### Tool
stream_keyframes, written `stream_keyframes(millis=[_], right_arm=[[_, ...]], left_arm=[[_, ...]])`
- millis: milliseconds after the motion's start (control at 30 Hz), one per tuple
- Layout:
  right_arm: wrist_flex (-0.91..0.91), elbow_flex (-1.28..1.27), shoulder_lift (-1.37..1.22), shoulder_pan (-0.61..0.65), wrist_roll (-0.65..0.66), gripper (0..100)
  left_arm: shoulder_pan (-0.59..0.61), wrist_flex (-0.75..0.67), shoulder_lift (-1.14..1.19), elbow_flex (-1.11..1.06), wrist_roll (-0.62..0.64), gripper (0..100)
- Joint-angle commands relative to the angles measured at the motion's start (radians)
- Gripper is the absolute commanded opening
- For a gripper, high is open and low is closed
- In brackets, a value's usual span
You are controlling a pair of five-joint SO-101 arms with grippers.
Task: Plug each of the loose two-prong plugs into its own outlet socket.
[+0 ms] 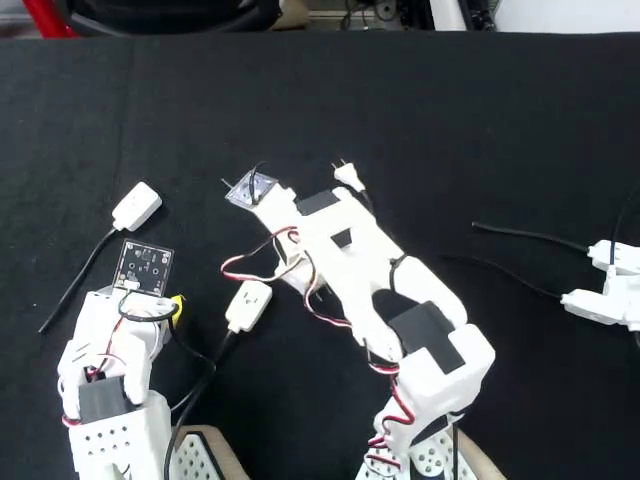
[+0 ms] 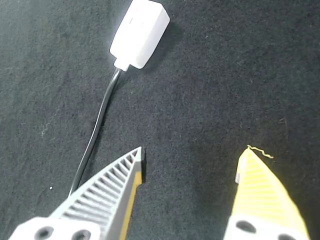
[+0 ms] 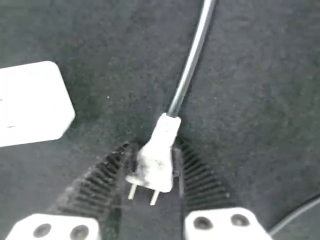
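Two-prong plug point(image 3: 152, 167) sits clamped in the right tool point(image 3: 152, 150); left tool point(image 2: 192, 155) gapes wide.

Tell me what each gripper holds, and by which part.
Right gripper pinches a two-prong plug by the sides of its body, prongs free. Left gripper is open, holding nothing.

The left arm point(image 1: 105, 390) and the right arm point(image 1: 380, 290) are printed in white, with black motor blocks and looped red, white and black wires. The left tool point(image 2: 194, 150) is given 1 ribbed grey finger point(image 2: 100, 195) and 1 yellow finger point(image 2: 260, 190); the right tool point(image 3: 152, 150), dark ribbed pads point(image 3: 95, 185).
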State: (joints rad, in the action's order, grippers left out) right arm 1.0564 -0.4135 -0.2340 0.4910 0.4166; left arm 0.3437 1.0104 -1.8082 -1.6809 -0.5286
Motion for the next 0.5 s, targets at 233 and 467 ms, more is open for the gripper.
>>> stream_keyframes(millis=[233, 467], right_arm=[[0.037, 0.028, 0.013, -0.008, 0.034, 5.1], [0.106, 0.085, 0.013, -0.009, 0.037, 17.5]], left_arm=[[0.013, 0.003, 0.000, -0.019, -0.006, 30], [0.013, 0.003, 0.000, -0.019, -0.006, 30]])
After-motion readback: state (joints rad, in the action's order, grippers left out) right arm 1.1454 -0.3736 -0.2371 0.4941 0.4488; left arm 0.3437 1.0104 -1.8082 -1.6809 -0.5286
